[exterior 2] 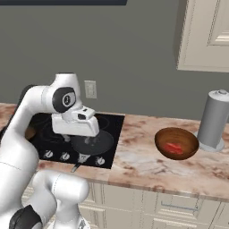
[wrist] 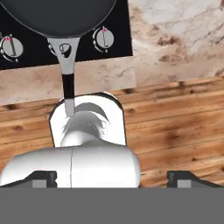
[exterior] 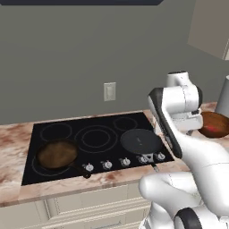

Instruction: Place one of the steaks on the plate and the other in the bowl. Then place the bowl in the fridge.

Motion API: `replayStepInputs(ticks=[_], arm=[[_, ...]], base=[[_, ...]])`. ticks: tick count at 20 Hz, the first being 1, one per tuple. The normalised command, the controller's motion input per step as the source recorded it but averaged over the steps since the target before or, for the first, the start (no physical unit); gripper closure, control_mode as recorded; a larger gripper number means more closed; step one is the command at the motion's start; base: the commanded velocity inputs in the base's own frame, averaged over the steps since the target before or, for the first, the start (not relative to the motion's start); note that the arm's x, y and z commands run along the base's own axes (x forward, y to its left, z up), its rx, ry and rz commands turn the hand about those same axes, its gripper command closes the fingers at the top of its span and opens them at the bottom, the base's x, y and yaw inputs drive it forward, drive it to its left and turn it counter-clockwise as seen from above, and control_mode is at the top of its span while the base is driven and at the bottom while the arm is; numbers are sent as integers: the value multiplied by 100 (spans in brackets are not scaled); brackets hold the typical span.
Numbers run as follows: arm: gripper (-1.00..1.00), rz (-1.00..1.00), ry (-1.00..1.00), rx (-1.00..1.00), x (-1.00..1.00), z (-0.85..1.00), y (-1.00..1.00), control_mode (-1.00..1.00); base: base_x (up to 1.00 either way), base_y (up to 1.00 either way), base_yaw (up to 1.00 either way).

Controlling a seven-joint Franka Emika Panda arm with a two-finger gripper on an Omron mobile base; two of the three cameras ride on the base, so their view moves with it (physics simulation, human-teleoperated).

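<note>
Marble counter (exterior 2: 147, 163) under grey wall; bowl (exterior 2: 176, 143) holds steak (exterior 2: 173, 147); pincer (wrist: 111, 178) spread wide, empty.

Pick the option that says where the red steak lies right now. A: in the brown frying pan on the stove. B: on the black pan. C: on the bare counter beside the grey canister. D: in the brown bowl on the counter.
D: in the right base view the steak lies inside the bowl, which stands on the stone counter just left of the grey canister.
</note>
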Motion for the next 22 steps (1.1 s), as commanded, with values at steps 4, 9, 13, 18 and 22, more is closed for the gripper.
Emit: replayStepInputs(ticks=[4, 9, 13, 18, 22], arm=[[-100, 14, -12, 5, -70, 0, 30, -100], [-100, 3, -21, 3, 23, -15, 43, -100], [-100, 0, 0, 0, 32, 0, 22, -100], [-100, 0, 0, 0, 0, 0, 0, -100], [-100, -2, 0, 0, -13, -4, 3, 100]], base=[[0, 0, 0], [0, 0, 0], [0, 0, 0], [0, 0, 0], [-16, -9, -6]])
